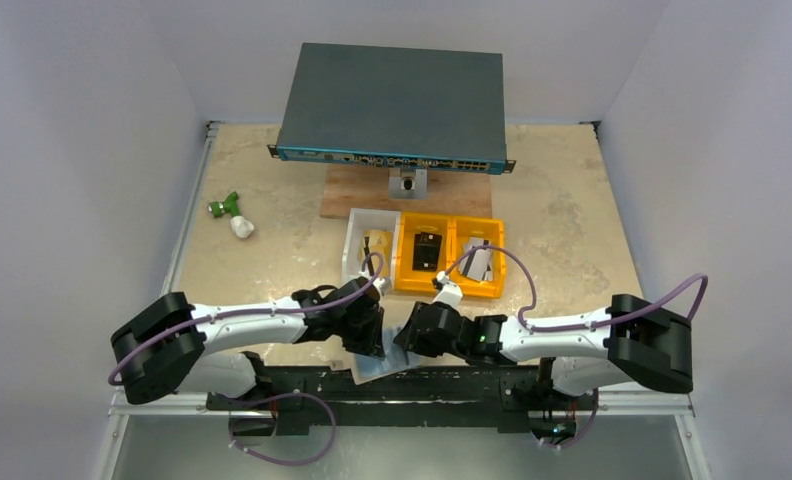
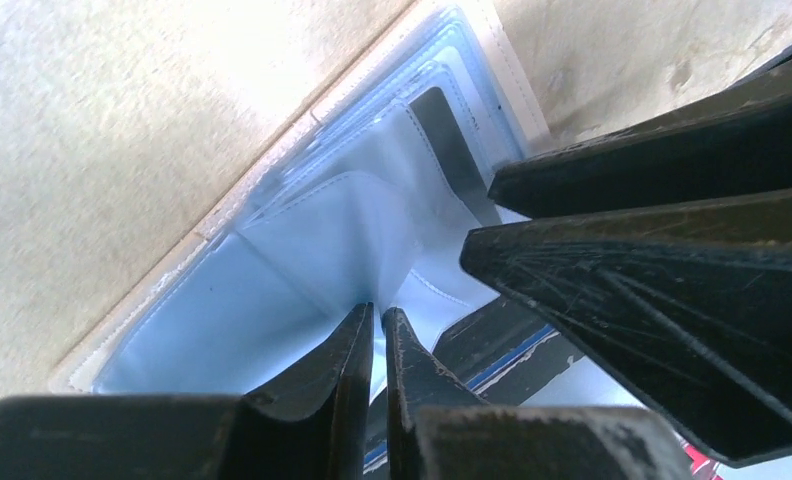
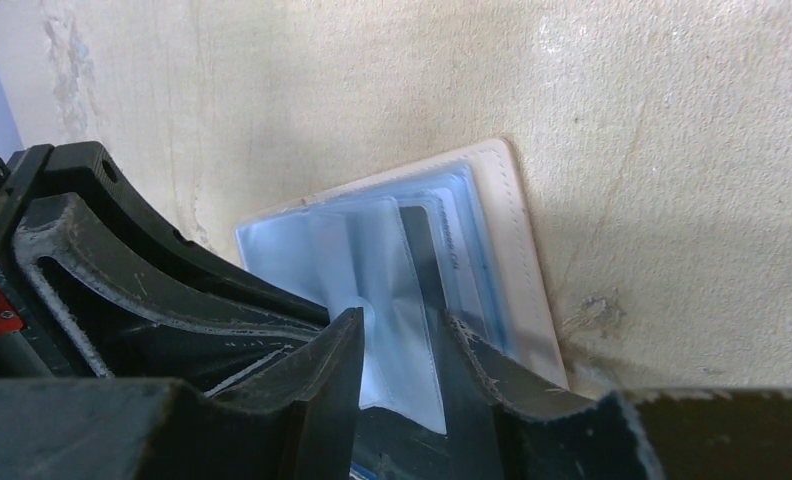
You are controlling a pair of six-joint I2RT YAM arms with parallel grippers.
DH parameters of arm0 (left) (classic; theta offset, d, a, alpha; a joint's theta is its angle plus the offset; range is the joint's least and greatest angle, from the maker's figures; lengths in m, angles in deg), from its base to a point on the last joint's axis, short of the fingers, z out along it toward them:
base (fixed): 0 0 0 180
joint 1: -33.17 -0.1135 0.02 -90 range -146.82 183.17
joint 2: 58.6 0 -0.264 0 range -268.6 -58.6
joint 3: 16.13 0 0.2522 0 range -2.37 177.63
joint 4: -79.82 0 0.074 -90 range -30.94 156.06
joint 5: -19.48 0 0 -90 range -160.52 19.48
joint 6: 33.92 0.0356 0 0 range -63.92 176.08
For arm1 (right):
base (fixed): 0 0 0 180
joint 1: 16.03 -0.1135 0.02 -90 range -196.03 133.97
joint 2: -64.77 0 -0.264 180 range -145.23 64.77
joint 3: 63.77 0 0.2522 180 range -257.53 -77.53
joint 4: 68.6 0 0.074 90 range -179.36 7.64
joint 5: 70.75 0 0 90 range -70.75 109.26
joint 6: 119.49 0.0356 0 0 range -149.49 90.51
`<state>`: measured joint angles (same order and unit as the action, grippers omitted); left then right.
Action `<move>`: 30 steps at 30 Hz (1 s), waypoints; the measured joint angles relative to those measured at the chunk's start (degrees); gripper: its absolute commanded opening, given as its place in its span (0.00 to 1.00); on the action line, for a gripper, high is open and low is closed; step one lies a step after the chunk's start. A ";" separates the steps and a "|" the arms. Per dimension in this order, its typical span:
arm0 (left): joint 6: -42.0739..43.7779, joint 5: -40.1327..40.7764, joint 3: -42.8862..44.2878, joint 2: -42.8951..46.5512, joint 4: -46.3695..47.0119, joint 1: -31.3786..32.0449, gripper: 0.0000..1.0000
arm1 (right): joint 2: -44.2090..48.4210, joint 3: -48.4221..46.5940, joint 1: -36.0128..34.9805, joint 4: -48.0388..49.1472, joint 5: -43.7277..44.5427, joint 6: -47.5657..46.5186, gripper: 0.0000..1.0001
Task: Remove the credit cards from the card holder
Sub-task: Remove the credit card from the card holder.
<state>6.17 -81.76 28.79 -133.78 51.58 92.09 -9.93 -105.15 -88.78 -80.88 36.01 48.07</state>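
The card holder lies open on the table, pale blue side up, directly under both sets of fingertips. The left gripper is all but closed, its tips on the lining and gripping nothing visible. The right gripper stands partly apart astride a raised clear pocket; whether it pinches it, I cannot tell.

Both arms reached inward over the card holder, where the left gripper was nearly closed and the right gripper straddled a flap.
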 measured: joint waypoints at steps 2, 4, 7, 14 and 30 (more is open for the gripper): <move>0.00 0.57 0.00 1.20 -2.12 0.00 0.13 | -0.02 0.20 0.00 0.66 -0.07 -0.02 0.36; 0.00 1.05 0.02 2.14 -3.69 0.00 0.14 | -0.09 0.50 0.00 1.51 -0.48 -0.07 0.38; 0.02 1.73 0.07 3.89 -6.08 0.00 0.14 | -0.98 0.74 0.02 3.08 -1.36 -0.02 0.38; 0.00 3.39 0.11 5.09 -9.38 0.02 0.13 | -2.12 0.76 0.02 5.11 -1.92 -0.02 0.37; -6.82 15.65 -0.61 16.33 -25.38 0.02 0.00 | -1.68 -0.57 0.00 1.36 -1.07 -0.96 0.36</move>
<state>-0.65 -66.11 28.17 -117.45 26.20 92.11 -11.61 -105.72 -88.78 -79.53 34.94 47.10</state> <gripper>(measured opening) 0.015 0.366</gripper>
